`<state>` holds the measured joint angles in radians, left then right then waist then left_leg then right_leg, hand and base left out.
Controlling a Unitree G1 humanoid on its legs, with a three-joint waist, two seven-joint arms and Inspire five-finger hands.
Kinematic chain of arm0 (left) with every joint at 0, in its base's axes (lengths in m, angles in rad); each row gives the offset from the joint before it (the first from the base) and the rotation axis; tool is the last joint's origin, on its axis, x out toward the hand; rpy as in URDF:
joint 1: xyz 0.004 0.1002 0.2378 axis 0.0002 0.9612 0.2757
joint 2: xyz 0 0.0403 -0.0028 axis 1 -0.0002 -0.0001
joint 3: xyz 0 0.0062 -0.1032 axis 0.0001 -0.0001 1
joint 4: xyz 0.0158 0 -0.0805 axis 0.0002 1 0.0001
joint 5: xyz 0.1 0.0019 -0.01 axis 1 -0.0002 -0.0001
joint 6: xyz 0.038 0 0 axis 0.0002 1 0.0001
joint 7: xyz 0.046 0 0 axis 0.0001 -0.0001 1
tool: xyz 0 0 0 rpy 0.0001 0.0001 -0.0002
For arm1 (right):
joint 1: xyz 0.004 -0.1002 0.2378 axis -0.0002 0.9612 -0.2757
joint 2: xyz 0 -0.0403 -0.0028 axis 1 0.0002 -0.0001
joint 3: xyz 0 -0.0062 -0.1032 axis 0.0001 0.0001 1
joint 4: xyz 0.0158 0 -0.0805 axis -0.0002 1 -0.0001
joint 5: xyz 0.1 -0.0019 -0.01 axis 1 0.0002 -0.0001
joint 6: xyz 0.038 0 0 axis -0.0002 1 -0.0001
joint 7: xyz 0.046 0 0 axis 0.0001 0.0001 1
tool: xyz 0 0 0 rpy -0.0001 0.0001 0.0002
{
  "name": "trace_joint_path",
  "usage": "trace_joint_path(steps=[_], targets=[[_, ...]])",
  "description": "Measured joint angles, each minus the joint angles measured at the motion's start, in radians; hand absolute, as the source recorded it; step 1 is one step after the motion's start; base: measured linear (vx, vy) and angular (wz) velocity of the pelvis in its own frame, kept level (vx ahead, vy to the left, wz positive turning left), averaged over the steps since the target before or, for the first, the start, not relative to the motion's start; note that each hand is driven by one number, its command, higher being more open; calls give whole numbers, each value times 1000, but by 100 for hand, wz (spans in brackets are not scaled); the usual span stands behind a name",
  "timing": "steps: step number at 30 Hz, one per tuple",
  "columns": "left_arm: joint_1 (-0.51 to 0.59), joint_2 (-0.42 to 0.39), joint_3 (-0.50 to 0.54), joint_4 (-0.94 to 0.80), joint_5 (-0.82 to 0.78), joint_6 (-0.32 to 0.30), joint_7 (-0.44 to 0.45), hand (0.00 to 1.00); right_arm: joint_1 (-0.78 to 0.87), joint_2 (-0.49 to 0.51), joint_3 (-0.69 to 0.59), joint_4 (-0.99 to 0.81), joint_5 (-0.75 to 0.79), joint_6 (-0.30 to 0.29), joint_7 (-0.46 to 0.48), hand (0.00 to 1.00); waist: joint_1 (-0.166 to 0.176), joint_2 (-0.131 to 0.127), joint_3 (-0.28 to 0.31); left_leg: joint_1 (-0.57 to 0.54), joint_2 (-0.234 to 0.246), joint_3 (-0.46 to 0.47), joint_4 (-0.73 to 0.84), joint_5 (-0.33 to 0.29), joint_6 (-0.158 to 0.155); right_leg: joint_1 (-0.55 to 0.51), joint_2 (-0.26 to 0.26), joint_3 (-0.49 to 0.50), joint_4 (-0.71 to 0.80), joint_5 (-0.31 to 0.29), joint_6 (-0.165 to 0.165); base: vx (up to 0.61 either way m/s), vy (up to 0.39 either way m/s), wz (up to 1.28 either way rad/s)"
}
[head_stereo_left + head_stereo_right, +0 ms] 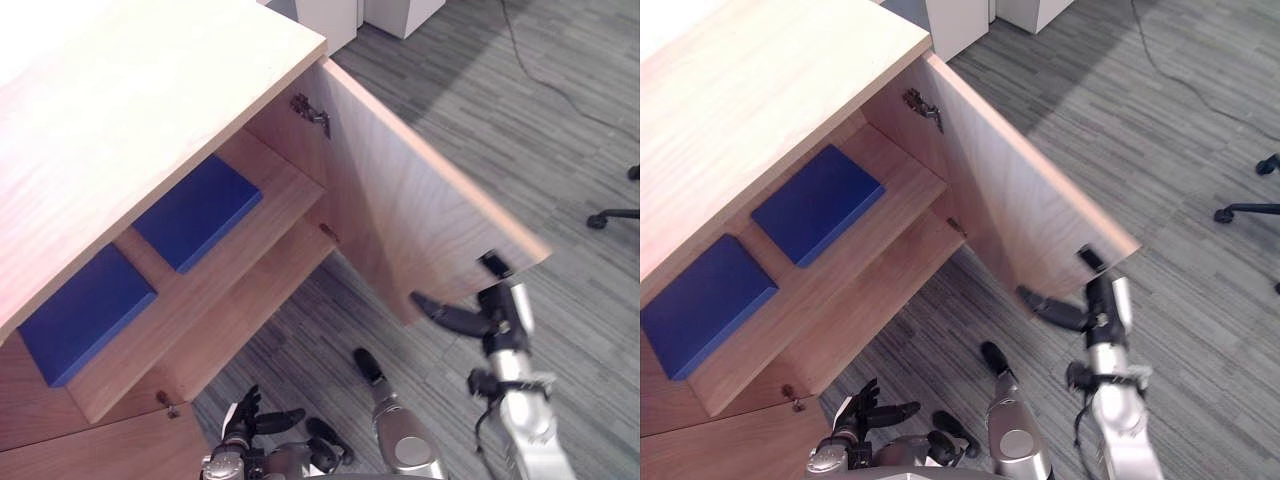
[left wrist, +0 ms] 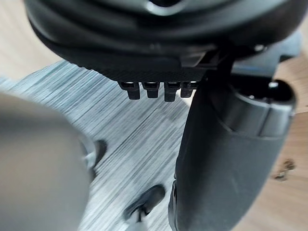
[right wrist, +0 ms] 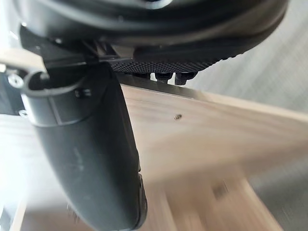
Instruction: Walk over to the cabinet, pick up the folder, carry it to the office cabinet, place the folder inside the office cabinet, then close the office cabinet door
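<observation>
currently right hand (image 1: 490, 315) meets the open door (image 1: 420, 200) at its corner (grip unclear); left hand (image 1: 245, 420) low, slack-fingered.

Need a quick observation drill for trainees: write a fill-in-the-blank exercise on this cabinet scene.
1. The office cabinet door stands ____.
2. ____ blue folders lie flat on the shelf inside.
3. The right hand is at the outer edge of the ____; the left hand hangs low.
Missing words: open; two; door.
</observation>
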<state>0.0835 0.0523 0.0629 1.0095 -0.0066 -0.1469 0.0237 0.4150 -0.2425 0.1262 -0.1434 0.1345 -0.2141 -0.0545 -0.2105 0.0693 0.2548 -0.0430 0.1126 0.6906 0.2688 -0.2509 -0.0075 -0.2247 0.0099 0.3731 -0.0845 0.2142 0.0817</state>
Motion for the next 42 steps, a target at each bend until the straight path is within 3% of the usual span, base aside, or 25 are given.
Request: trace_joint_path(steps=[3,5,9,12,13,19,21,23,28,32,36,38,42], targets=[[-5,11,7,10,9,2,5,100,52,-2,167,1,-2,-6,86,100,5,-25,-14,-2,18,-19,34,-9,3,19,3,-21,0,4,-6,-4,-27,17],[-21,11,1,11,9,0,8,100,41,-3,259,19,-21,-4,131,100,35,-33,-20,-17,23,-74,55,-10,6,37,-6,-74,0,2,-9,-10,-11,62],[-32,27,-34,2,9,-3,17,100,-81,-1,300,45,-63,-4,144,100,75,-47,-30,-73,16,-213,86,-2,19,63,-32,-209,10,-18,-15,-26,-12,107],[-32,51,-66,-10,7,-2,23,100,-222,8,276,130,-82,-4,99,100,116,-62,-41,-113,-9,-327,84,21,32,71,-60,-319,38,-48,-14,-33,-8,122],[-33,54,-67,-22,6,-2,26,100,-299,8,231,187,-90,-4,70,100,126,-63,-42,-140,-32,-397,77,43,39,74,-82,-392,50,-63,-10,-33,6,147],[-40,63,-45,-36,-36,-1,46,100,-648,24,31,513,-85,4,-77,100,198,-64,-43,-181,-116,-576,-13,144,48,84,-142,-572,70,-86,-4,-52,17,110],[-30,69,-19,-37,-55,1,54,100,-639,52,-36,538,-57,-6,-151,100,201,-64,-43,-189,-129,-610,-37,168,44,83,-150,-602,74,-87,-4,-84,-2,55],[-27,75,-11,-36,-59,4,62,100,-676,21,-61,618,-40,13,-175,100,210,-60,-41,-190,-143,-636,-80,198,26,76,-160,-621,77,-107,-2,-123,-8,35],[11,48,50,-91,-114,3,64,100,-673,32,-60,654,-36,11,-190,100,240,-53,-37,-182,-152,-709,-199,283,18,67,-152,-647,63,-116,-2,-69,-40,46],[48,36,121,-148,-171,1,65,100,-626,31,-36,741,-39,19,-137,100,275,-51,-36,-160,-154,-771,-247,322,2,97,-145,-710,62,-131,-5,0,-57,49],[69,42,244,-261,-219,-5,68,100,-551,73,-5,881,-63,40,-78,100,333,-48,-37,-112,-156,-874,-328,367,-4,158,-146,-824,67,-163,-6,93,-77,84],[75,77,317,-337,-251,-9,93,100,-529,120,-1,955,-87,52,-59,100,351,-46,-37,-97,-154,-931,-356,384,-3,186,-145,-883,70,-180,-18,105,-47,76],[87,182,359,-488,-276,-16,109,100,-517,129,-10,997,-89,65,-59,100,366,-46,-37,-91,-166,-984,-356,392,7,214,-147,-909,70,-194,-24,96,4,54]])
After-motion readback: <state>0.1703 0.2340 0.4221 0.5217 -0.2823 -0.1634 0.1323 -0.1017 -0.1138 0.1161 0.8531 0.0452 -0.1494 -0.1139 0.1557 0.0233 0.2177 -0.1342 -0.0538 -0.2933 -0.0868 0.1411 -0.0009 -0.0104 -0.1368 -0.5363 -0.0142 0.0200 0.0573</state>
